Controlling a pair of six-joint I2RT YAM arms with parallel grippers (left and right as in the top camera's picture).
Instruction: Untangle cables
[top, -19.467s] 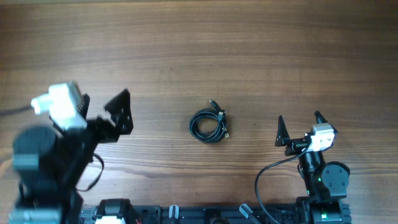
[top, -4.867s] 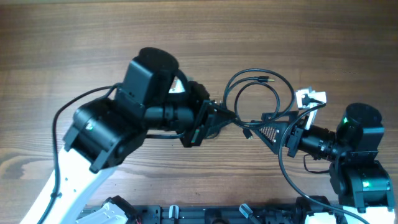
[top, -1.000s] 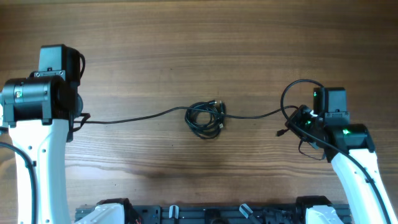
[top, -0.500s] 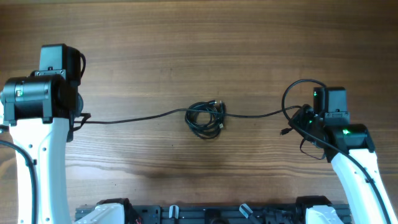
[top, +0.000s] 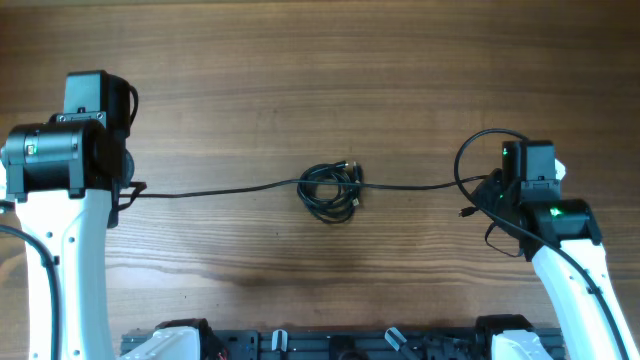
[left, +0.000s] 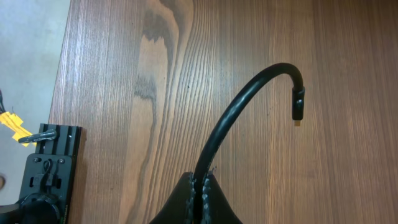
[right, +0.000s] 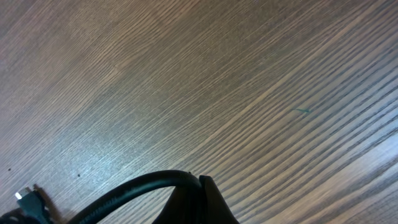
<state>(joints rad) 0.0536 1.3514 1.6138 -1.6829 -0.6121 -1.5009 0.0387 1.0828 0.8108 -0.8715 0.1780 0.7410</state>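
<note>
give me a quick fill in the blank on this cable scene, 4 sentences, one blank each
1. A tangled coil sits in the ____ of the cable that runs from the left jaws to the right jaws.
2. In the left wrist view, the left jaws are ____ on the cable.
3. The cable is ____ in colour.
4. The table is made of ____.

Missing words: middle; shut; black; wood

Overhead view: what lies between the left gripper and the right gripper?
A black cable stretched across the table, with a tangled coil midway; the overhead view shows it.
</note>
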